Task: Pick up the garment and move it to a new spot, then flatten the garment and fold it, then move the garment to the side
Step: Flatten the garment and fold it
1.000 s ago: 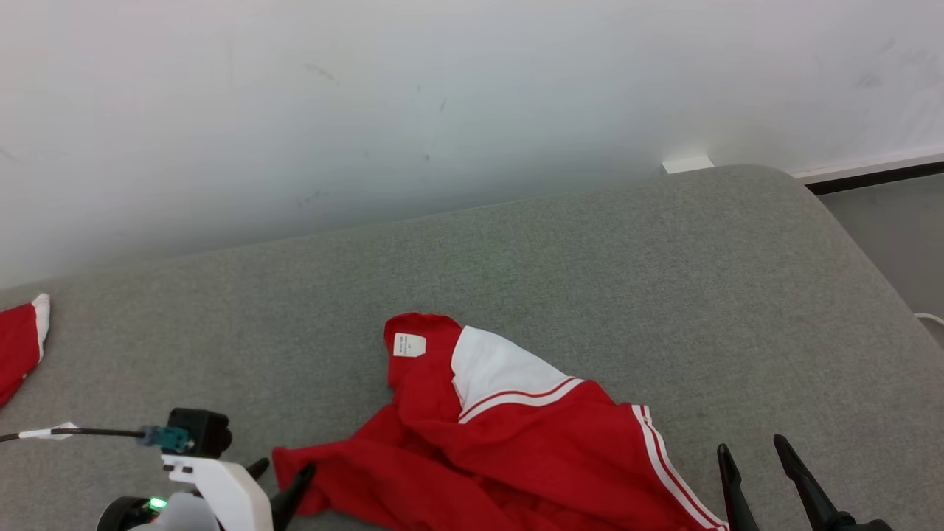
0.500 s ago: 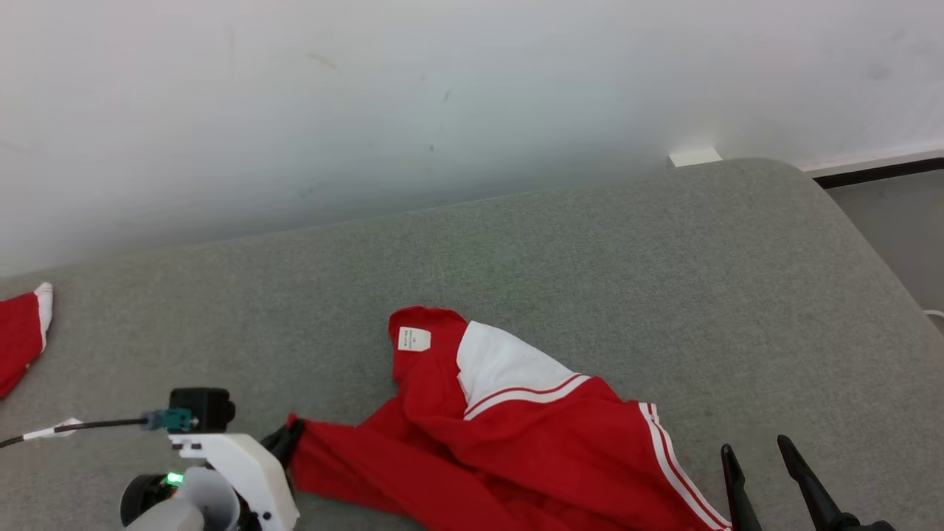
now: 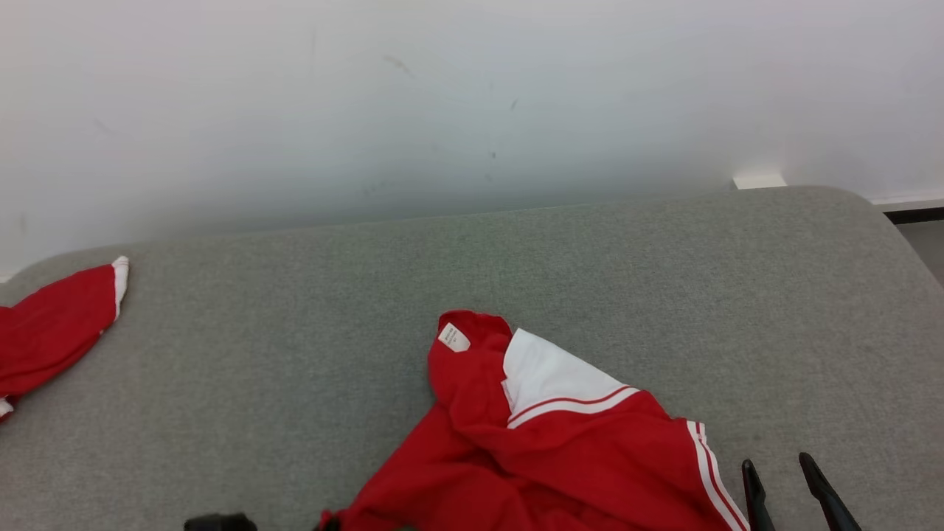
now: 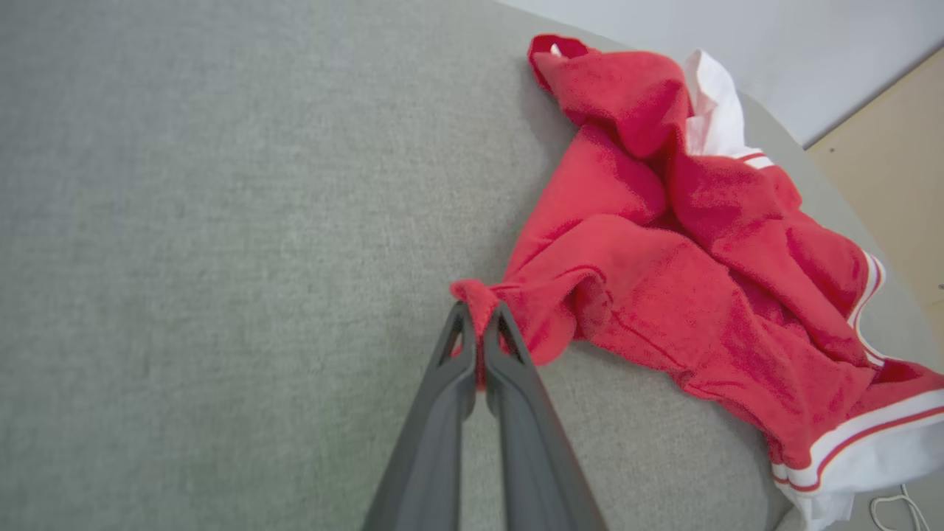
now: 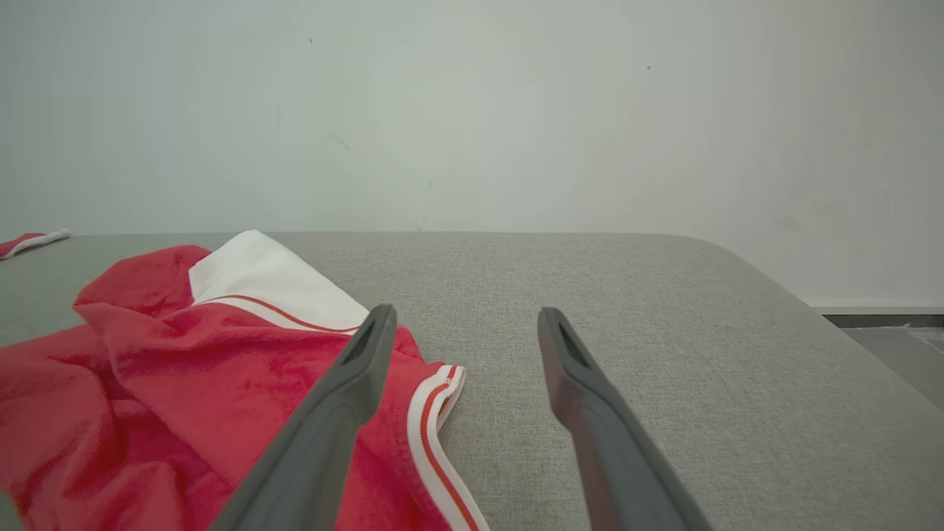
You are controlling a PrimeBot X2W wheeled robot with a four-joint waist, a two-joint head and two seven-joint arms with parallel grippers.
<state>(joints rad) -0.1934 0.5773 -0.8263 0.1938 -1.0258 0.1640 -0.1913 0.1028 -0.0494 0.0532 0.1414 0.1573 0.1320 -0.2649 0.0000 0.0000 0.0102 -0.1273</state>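
The garment [image 3: 568, 450] is a crumpled red top with white panels and white stripes, lying at the near middle of the grey cushion [image 3: 295, 332]. In the left wrist view my left gripper [image 4: 478, 317] is shut on a bunched corner of the garment [image 4: 664, 258], at its edge nearest me, low over the cushion. My right gripper [image 3: 800, 490] stands open just right of the garment's striped hem. Seen from the right wrist, the right gripper [image 5: 464, 328] holds nothing, and the garment [image 5: 147, 369] lies under and left of its left finger.
A second red piece with a white cuff [image 3: 59, 332] lies at the cushion's far left edge. A white wall [image 3: 472, 110] rises right behind the cushion. The cushion's rounded right corner drops to the floor [image 3: 925, 243]. Open grey surface lies between the two red pieces.
My left gripper has closed on the garment's left corner. The head camera has turned, so the whole picture has shifted and the left arm sits almost below the bottom edge. The right gripper stays open.
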